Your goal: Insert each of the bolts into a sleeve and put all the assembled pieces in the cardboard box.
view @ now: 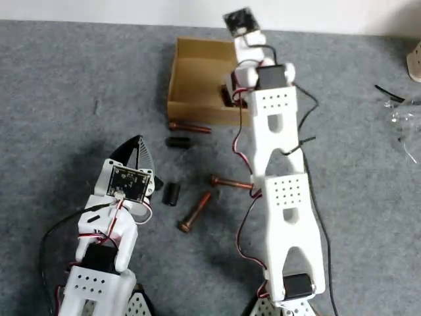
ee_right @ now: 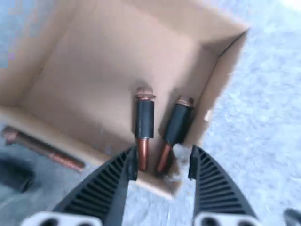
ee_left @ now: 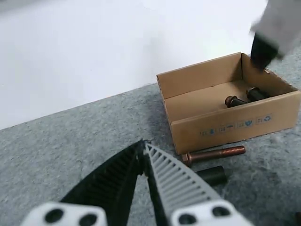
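Clock directions are read from the centre of the high view. The cardboard box [view: 194,113] stands at 12 o'clock on the grey mat [view: 66,99], open side up. Inside it, toward its 3 o'clock wall, 2 finished pieces lie side by side and nearly parallel: assembly 1 [ee_right: 144,120] and assembly 2 [ee_right: 178,123]. Each is a copper-coloured bolt passed through a black sleeve, with head and threaded tip showing at either end. The right gripper [ee_right: 162,162] hangs over the box's 3 o'clock side, its jaws partly open and gripping nothing; the threaded tips of both assemblies show in the gap beneath them. The left gripper [ee_left: 143,147] is at 9 o'clock above the mat, well apart from the box. Its 2 fingers meet at their tips and hold nothing. 5 loose parts lie on the mat between the arms. Bolt 1 [view: 189,127] rests just outside the box's 6 o'clock wall and parallel to it, head toward 9 o'clock. Sleeve 1 [view: 177,141] lies just beside bolt 1, on its 6 o'clock side. Sleeve 2 [view: 172,193] sits at 7 o'clock, near the left arm's wrist. Bolt 2 [view: 231,182] lies at 5 o'clock, head toward 9 o'clock, its tip reaching the right arm. Bolt 3 [view: 195,211] lies at 6 o'clock, tilted, its shank pointing toward 1 o'clock.
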You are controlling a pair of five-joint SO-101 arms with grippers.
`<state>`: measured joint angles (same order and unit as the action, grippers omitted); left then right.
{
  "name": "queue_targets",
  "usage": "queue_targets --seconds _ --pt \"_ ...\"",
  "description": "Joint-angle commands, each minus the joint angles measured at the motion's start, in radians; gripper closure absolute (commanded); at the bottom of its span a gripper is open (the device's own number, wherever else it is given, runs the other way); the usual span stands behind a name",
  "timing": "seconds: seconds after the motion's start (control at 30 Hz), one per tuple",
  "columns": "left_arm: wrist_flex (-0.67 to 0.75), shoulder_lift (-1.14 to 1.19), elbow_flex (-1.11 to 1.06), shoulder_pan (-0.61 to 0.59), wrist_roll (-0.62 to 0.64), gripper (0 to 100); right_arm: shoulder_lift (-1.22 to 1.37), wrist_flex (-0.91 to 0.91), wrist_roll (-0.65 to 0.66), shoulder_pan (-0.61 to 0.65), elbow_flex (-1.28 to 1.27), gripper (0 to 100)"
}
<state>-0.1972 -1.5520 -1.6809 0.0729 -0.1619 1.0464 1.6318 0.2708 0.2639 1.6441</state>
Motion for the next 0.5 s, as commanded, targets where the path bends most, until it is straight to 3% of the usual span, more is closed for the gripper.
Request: queue_targets --seconds 0.0,0.47 --pt "0.020 0.004 -0.022 -0.012 0.003 99 -0.179 0.101 -0.003 -0.001 0.150 84.6" --pt "0.020 0.004 -0.018 -0.056 0.011 99 -0.269 0.133 -0.003 0.220 0.148 84.6"
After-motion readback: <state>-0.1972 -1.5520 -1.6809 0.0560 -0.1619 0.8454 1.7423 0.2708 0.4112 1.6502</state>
